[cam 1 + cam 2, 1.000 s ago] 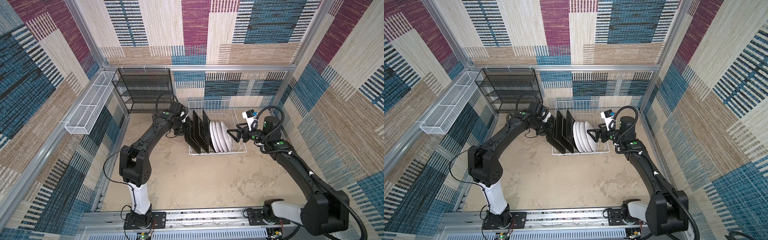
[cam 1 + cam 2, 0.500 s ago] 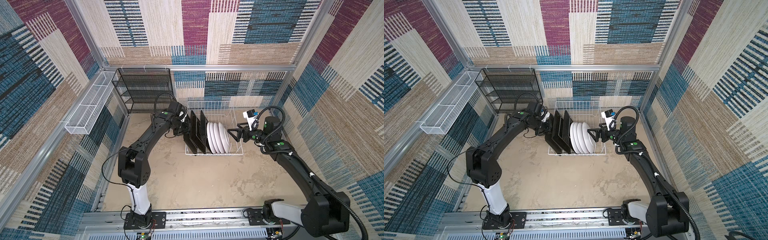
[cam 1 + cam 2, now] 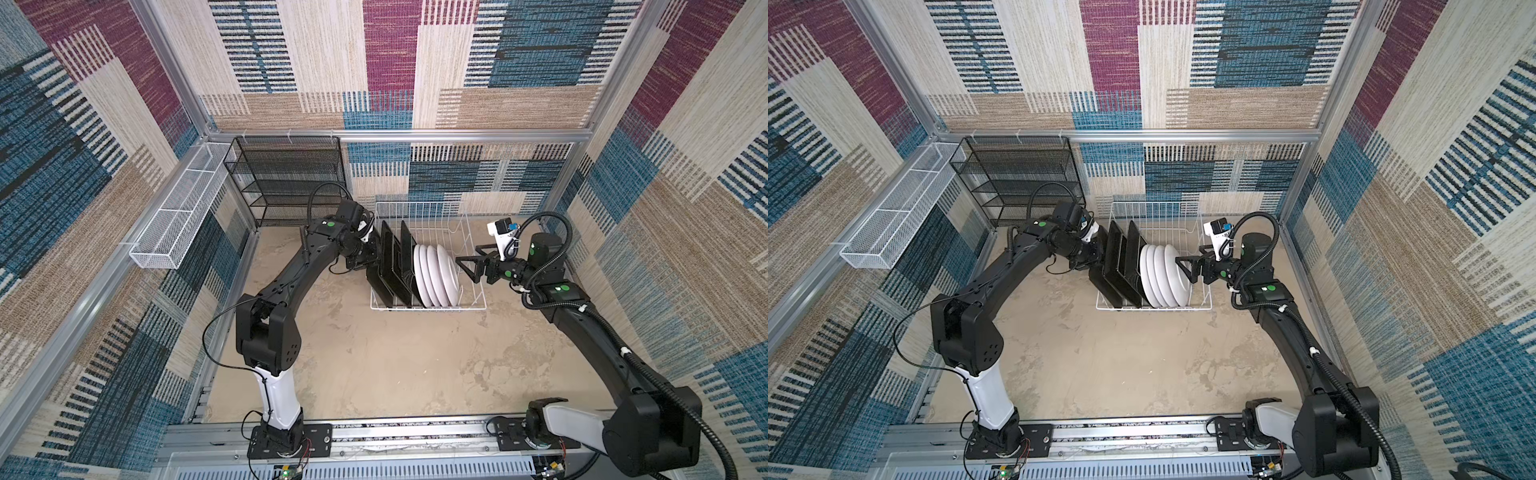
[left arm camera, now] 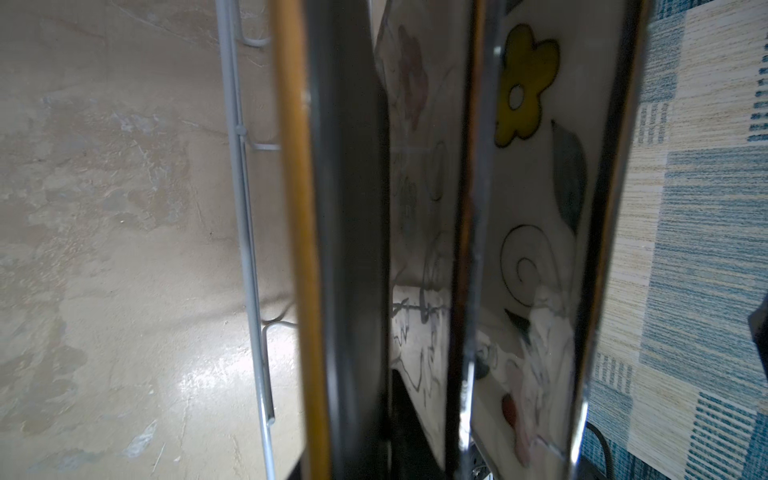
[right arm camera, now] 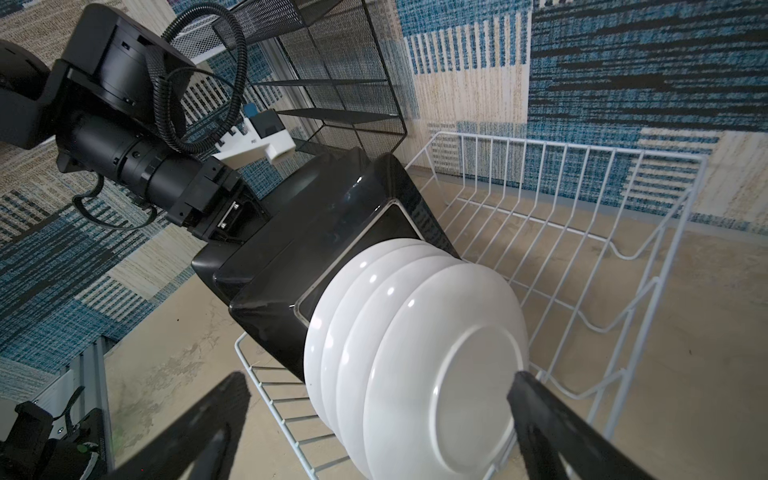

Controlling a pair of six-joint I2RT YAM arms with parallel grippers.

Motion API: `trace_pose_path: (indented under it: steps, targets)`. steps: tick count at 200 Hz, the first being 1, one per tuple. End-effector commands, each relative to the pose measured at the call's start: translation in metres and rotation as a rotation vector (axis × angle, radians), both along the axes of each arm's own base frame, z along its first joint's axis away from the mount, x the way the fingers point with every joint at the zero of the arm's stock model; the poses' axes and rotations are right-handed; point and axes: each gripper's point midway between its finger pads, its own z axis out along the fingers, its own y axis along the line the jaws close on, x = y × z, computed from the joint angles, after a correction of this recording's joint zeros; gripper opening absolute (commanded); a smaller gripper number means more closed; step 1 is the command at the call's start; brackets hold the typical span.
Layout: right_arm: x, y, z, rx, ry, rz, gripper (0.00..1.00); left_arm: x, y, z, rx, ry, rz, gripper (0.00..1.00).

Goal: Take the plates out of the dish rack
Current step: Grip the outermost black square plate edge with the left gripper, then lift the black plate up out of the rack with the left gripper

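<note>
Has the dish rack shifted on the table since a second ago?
Yes. The dish rack has slid slightly leftward in both top views, toward the black mesh shelf, which has not moved.

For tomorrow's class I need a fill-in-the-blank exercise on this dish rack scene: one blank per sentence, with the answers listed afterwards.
1. The dish rack holds ____ round white plates.
2. In the right wrist view, the square plates show ____ backs.
3. The right end effector is ____, close to the round white plates and gripping nothing.

Missing words: four; black; open.
</note>
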Motion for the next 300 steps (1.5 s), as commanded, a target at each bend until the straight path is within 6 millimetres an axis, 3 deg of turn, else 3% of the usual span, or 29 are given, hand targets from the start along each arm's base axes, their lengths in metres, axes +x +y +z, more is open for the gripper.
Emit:
trace_pose_path:
  steps: [1,179,300]
  targets:
    - [0.002,0.001,0.007,0.015,-0.023,-0.003,1.0,0.0,-0.003,0.019,-0.037,-0.037,-0.013,0.0]
    - [0.003,0.001,0.022,0.046,-0.035,-0.011,1.0,-0.009,0.006,0.078,-0.054,-0.167,-0.001,0.0]
    - [0.0,0.003,0.035,0.075,-0.042,-0.001,1.0,-0.021,0.04,0.119,0.058,-0.277,0.032,0.0]
